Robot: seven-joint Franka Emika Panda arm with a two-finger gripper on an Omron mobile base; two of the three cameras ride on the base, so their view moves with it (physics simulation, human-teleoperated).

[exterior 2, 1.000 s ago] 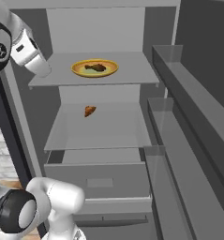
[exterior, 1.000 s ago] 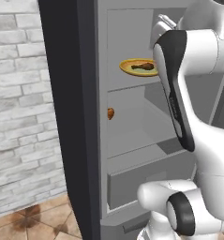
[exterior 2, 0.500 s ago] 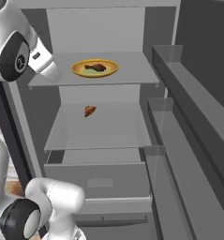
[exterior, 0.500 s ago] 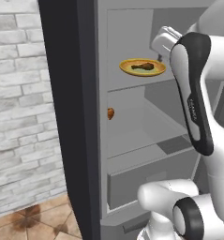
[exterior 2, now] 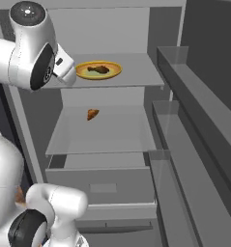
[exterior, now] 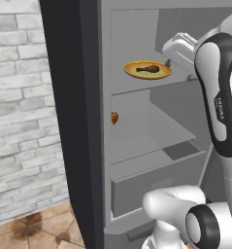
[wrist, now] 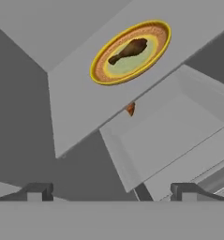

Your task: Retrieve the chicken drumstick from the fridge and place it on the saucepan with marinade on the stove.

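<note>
Open pincer [wrist: 111,190] faces chicken drumstick [wrist: 128,50], seemingly apart.

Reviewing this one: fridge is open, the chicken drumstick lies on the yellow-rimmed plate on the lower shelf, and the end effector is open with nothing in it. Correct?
Not quite. The plate with the chicken drumstick sits on the upper shelf of the fridge, as the right base view shows; the lower shelf holds just a small orange-brown lump. The rest stands: the fridge is open, and the end effector is open and empty.
</note>
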